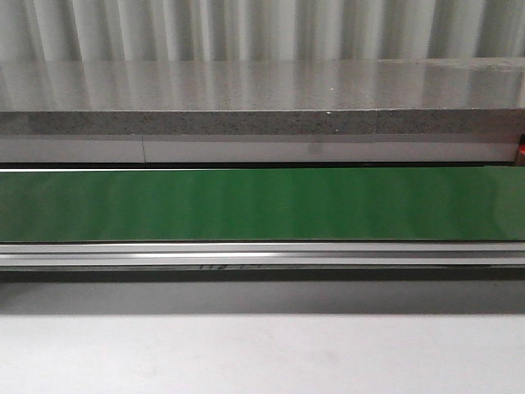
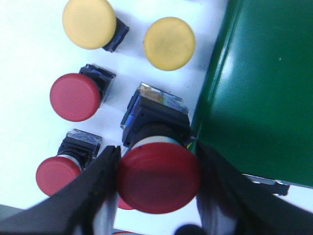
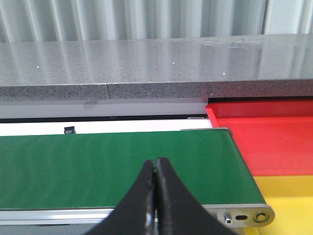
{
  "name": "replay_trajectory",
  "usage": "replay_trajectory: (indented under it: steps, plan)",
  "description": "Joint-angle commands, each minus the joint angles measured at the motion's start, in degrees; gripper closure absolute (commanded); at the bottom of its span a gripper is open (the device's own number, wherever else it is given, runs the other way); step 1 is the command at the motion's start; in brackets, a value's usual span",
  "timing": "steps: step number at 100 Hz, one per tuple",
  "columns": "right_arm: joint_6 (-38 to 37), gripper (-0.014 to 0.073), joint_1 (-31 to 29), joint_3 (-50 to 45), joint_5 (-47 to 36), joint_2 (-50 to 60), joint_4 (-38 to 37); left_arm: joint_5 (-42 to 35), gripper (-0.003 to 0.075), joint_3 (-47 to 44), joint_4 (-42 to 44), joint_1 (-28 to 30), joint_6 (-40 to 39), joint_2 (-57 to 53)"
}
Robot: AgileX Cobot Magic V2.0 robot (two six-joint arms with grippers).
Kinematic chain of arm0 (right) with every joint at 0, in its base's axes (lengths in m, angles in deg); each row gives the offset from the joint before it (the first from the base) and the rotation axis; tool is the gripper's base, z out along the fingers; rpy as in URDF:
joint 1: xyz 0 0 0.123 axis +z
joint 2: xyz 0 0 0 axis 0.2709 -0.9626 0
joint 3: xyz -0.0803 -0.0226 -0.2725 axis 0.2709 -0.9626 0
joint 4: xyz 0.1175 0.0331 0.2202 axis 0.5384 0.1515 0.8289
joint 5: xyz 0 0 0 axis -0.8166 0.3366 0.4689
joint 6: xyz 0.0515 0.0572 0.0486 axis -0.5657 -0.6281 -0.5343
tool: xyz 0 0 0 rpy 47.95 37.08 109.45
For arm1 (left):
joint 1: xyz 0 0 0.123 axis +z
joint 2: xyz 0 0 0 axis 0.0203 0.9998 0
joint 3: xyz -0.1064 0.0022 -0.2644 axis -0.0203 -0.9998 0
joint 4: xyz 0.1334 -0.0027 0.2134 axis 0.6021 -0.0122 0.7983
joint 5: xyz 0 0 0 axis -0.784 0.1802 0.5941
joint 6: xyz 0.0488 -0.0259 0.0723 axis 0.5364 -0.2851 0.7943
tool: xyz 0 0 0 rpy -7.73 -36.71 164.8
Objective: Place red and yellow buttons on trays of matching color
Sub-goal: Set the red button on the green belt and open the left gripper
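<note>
In the left wrist view my left gripper (image 2: 157, 172) is shut on a red button (image 2: 159, 176) by its round cap, with the button's black base (image 2: 155, 117) pointing away. It hangs beside the green belt (image 2: 259, 88). At least three more red buttons (image 2: 76, 96) (image 2: 57, 174) and two yellow buttons (image 2: 89, 22) (image 2: 169, 43) lie on the white surface below. In the right wrist view my right gripper (image 3: 156, 163) is shut and empty over the green belt (image 3: 98, 166). A red tray (image 3: 274, 142) and a yellow tray (image 3: 288, 196) sit past the belt's end. Neither gripper shows in the front view.
The front view shows the green belt (image 1: 262, 205) running across, its metal rail (image 1: 262, 254) in front, a grey stone ledge (image 1: 262, 107) behind and a white table (image 1: 262, 353) at the near side. No button lies on the belt there.
</note>
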Motion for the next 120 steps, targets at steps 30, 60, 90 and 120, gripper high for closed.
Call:
replay_trajectory:
  steps: [30, 60, 90, 120]
  plan:
    - [0.07, 0.0659, -0.43, -0.13, -4.19, 0.76, -0.56, 2.19, 0.0603, 2.39, -0.47, -11.14, 0.12, -0.86]
    - [0.07, 0.0659, -0.43, -0.13, -4.19, 0.76, -0.56, 1.29, 0.0553, 2.39, -1.49, -11.52, 0.83, 2.17]
    - [0.07, 0.0659, -0.43, -0.13, -4.19, 0.76, -0.56, 0.64, 0.0217, 3.36, -6.67, -11.52, 0.73, 2.17]
    - [0.07, 0.0659, -0.43, -0.13, -4.19, 0.76, -0.56, 0.25, 0.0218, 15.41, -3.94, -11.0, -1.92, 2.17]
